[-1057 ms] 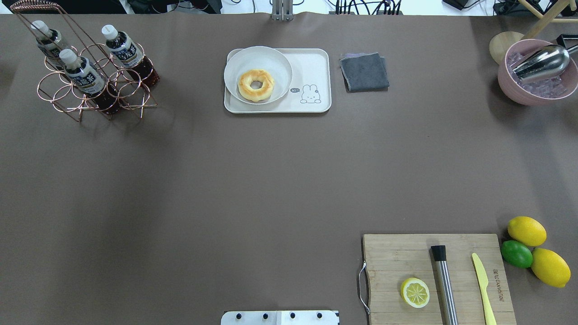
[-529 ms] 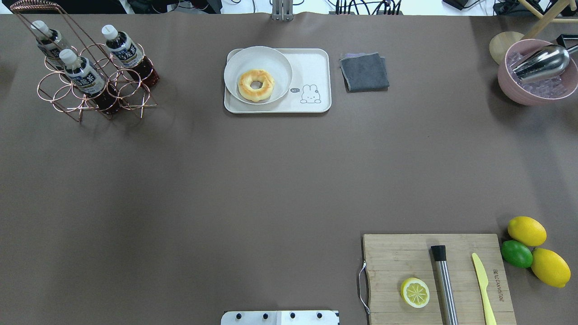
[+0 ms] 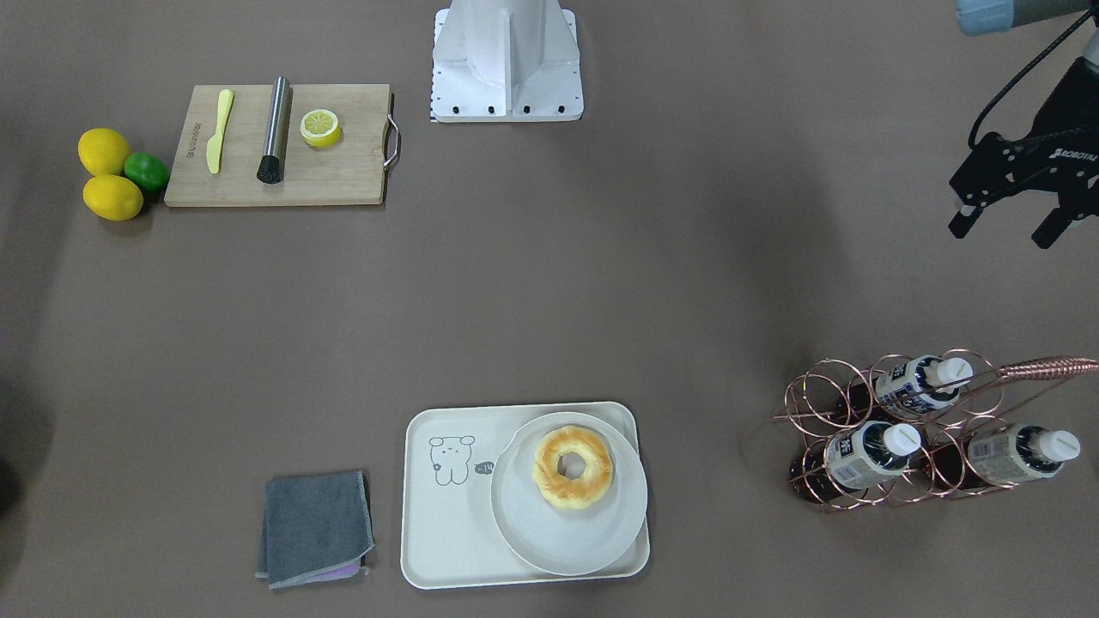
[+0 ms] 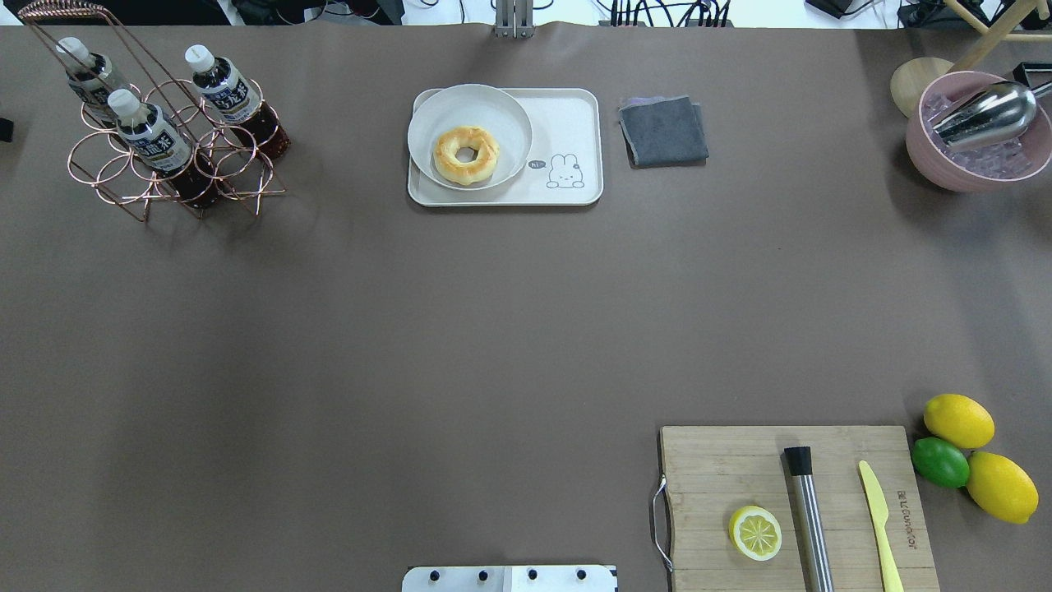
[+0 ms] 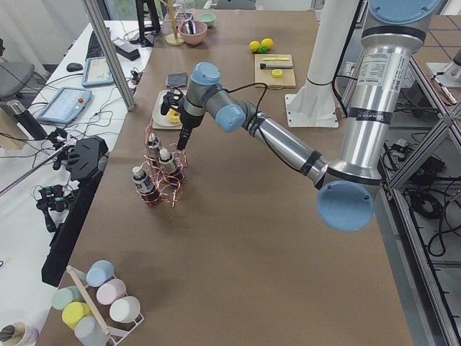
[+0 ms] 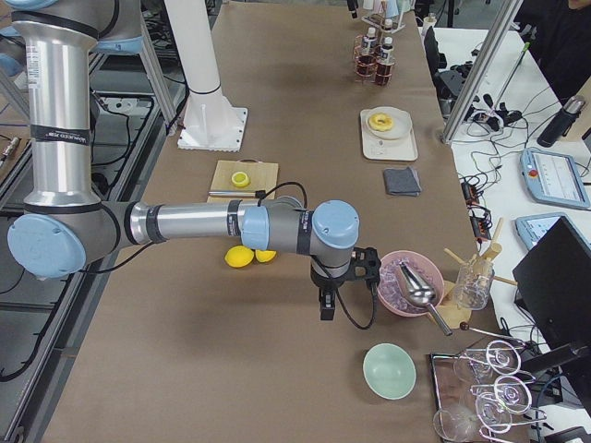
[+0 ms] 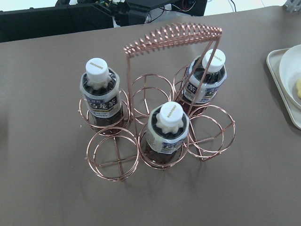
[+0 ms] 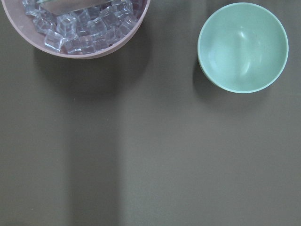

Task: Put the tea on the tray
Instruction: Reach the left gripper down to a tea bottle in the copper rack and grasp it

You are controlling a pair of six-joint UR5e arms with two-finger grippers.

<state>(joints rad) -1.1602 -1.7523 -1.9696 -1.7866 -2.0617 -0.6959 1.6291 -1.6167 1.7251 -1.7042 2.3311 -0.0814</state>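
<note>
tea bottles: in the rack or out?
In. All three tea bottles stand upright, capped, in rings of the copper rack; none is on the tray.

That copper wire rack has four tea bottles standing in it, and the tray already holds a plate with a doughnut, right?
Not four: the rack holds three bottles, as the left wrist view shows. The tray does already hold a plate with a doughnut.

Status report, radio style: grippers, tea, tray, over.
Left gripper open, empty, short of rack. Right gripper: empty; open or closed, cannot tell. Tea in rack, untouched. Plate covers half the tray; rest bare.
</note>
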